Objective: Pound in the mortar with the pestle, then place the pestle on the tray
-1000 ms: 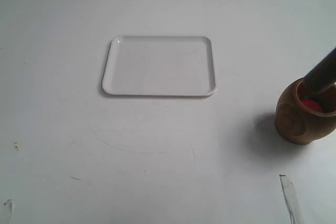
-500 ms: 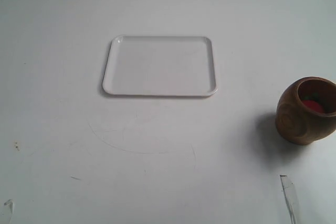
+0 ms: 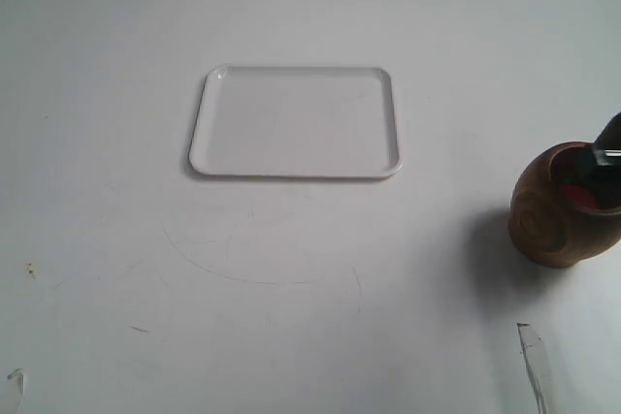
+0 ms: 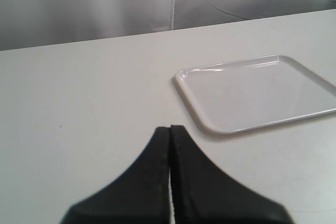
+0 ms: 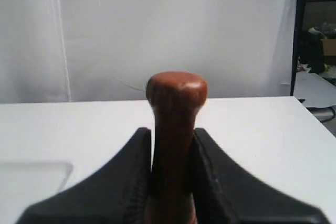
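Surface (image 3: 291, 288): white and wide, with faint curved scratches near the middle.
Tray (image 3: 296, 121): lies flat on the surface, left of centre and toward the far side, well apart from the mortar.
Mortar (image 3: 548, 225): stands upright at the right edge, nearer than the tray, its right side cut off by the exterior view; it casts a soft shadow to its left.
Red thing (image 3: 582, 198): sits inside the mortar, seen through the mouth.
Pestle (image 3: 604, 160): held by the right pincer, its lower end not clear to see; I cannot tell if it touches the red thing. In the right wrist view its rounded knob (image 5: 176, 98) stands up past the fingers.
Right pincer (image 5: 173, 145): pinching the pestle at the neck just under the knob, one black finger on each side; a part of it shows at the right edge of the exterior view, over the mortar.
Left pincer (image 4: 170, 132): pressed together, tips meeting, nothing between them; it hangs over bare surface, with the tray (image 4: 252, 93) near but apart from the tips.
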Controlling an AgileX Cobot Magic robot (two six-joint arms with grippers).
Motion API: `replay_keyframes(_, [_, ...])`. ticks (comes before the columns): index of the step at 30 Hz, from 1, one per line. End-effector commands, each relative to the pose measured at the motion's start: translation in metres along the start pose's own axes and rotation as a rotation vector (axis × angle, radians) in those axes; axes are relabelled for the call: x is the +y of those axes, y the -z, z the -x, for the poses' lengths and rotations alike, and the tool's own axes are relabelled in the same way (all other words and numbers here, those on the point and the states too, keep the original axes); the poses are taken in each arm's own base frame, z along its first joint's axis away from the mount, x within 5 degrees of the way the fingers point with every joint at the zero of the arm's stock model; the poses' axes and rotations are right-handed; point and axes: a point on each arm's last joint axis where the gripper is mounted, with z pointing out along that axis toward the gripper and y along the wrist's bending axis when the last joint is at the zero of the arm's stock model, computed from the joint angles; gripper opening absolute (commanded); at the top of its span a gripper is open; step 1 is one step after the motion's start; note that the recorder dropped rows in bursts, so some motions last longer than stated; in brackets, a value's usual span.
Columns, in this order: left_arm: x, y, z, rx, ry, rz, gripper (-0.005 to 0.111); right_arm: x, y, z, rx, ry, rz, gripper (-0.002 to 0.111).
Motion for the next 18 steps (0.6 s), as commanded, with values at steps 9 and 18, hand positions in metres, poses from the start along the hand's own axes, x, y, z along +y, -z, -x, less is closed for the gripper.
replay_keyframes(9, [-0.001,0.000,0.000,-0.007,0.012,-0.008,0.000,0.017,-0.027,-0.068,0.290,-0.020,0.022,0.000])
replay_keyframes(18, [-0.001,0.000,0.000,-0.007,0.012,-0.008,0.000,0.011,-0.018,-0.024,0.051,0.005,0.019,0.000])
